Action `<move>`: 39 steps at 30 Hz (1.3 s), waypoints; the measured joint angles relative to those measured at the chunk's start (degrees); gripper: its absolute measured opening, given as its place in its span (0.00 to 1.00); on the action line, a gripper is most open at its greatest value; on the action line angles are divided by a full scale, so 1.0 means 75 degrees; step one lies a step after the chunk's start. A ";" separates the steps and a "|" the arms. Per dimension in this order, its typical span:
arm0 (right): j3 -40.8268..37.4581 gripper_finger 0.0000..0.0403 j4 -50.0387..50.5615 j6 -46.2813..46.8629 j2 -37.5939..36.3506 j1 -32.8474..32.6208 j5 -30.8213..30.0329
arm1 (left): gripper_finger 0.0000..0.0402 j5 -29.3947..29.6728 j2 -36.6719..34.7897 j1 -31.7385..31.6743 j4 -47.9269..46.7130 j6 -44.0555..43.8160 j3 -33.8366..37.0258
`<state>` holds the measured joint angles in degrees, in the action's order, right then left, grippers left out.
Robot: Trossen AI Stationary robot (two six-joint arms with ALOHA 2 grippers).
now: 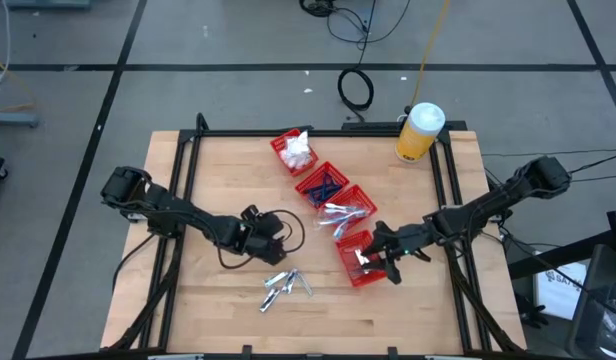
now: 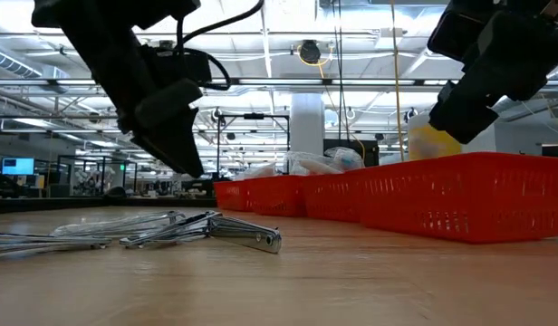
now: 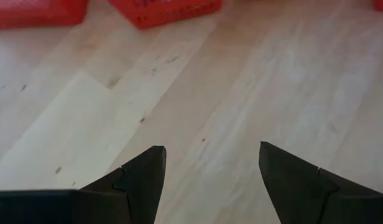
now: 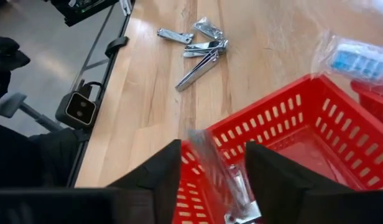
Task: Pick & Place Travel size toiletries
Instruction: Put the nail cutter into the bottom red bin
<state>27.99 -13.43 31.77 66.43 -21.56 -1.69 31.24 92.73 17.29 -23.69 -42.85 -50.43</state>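
A wooden table (image 1: 218,300) is seen from above, with four red bins (image 1: 328,205) set in a slanted row across its middle. White soft packets (image 1: 296,152) are piled in the bin farthest from the arms. Dark blue pieces (image 1: 323,187) are kept in the next bin, and clear-wrapped things (image 1: 343,211) in the third one. A tall yellow bottle (image 1: 419,133) with a white cap is stood near the far right corner of the table.

The right gripper (image 1: 378,262) is held over the nearest red bin (image 4: 316,134). Its fingers (image 4: 155,177) are seen apart in the right wrist view. A small silvery piece in a clear wrap (image 4: 219,180) is seen between them, over the bin's near wall. It cannot be told whether the piece is touched by the fingers or is loose.

The left gripper (image 1: 270,243) is held low over bare wood, near the middle of the table. Its fingers (image 3: 138,177) are spread apart, and nothing is held between them.

A little heap of small silvery pieces (image 1: 286,287) is left lying on the wood, near the front edge, just beside the left gripper. In the low view the same silvery pieces (image 2: 206,231) are seen lying flat on the table, some of them in clear wrap.
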 joint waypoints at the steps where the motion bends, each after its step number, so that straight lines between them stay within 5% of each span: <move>1: 0.0000 0.44 -0.0003 -0.0005 0.0000 0.0025 -0.0003 | 0.63 -0.0013 0.0000 0.0002 0.0087 0.0109 0.0000; 6: 0.0000 0.53 -0.0009 -0.0198 0.0000 0.0199 -0.0020 | 0.64 -0.0214 0.0000 -0.0001 0.0221 0.0399 0.0000; 16: -0.0003 0.55 -0.0645 -0.1156 0.0000 0.0334 0.0000 | 0.64 -0.2464 0.0000 0.0242 0.0295 0.0198 0.0000; 28: -0.0003 0.54 -0.0741 -0.1561 0.0000 0.0334 0.0003 | 0.64 -0.2405 0.0028 0.1510 0.1063 -0.0354 0.0000; 39: -0.0006 0.53 -0.0792 -0.1549 0.0000 0.0334 0.0000 | 0.64 -0.2388 0.1278 0.1549 0.1465 -0.0533 -0.0028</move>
<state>27.94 -19.37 20.15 66.43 -19.05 -1.69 13.34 102.32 28.91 -12.71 -46.85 -50.64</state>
